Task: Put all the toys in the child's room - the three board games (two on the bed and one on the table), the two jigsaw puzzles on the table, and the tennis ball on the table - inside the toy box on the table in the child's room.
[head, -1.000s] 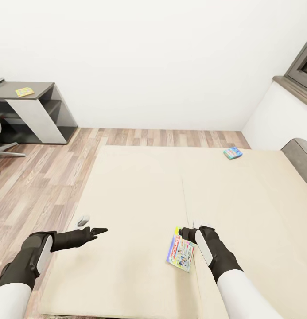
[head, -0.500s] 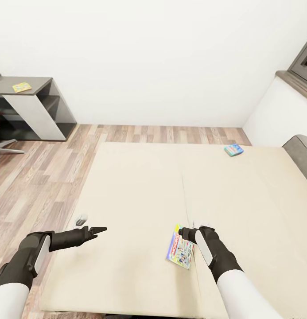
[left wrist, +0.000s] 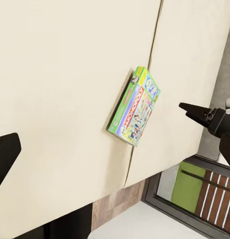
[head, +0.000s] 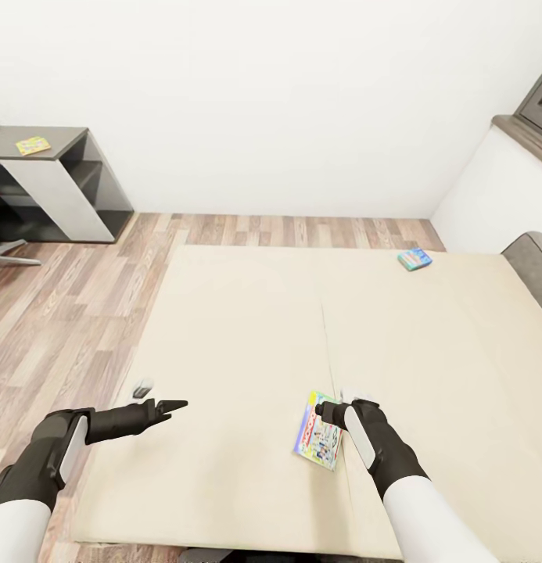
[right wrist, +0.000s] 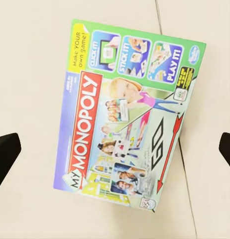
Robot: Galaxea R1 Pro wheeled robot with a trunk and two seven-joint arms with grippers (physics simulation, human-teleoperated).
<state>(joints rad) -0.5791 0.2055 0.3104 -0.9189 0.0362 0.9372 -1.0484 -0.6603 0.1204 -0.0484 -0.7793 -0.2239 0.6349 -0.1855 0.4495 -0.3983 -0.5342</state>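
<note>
**Monopoly box on the bed, right gripper above it**

Monopoly board game box point(head: 319, 442) lies flat on the cream mattress of the bed point(head: 247, 328), near the mattress's front edge and straddling the seam that runs down the middle. The right wrist view shows its printed lid face up, with "MY MONOPOLY" in white on a red band point(right wrist: 127, 135). In the left wrist view the same box point(left wrist: 135, 106) sits on the seam, with its green side showing.

The right gripper point(head: 331, 410) hangs directly over the far end of this box. Its two dark fingertips appear at opposite edges of the right wrist view, spread wider than the box and holding nothing. Contact with the box cannot be confirmed.

The left gripper point(head: 171, 406) is over the mattress, well apart from the Monopoly box, toward the bed's side that borders the wood floor point(head: 59, 313). It holds nothing; how far its fingers are parted cannot be told.

A second board game box point(head: 414, 258), blue and green, lies at the far edge of the mattress, well apart from both grippers.

Beyond the bed, against the white wall, stands the table point(head: 52, 168). A yellow jigsaw puzzle point(head: 33, 145) lies flat on its dark top.
</note>
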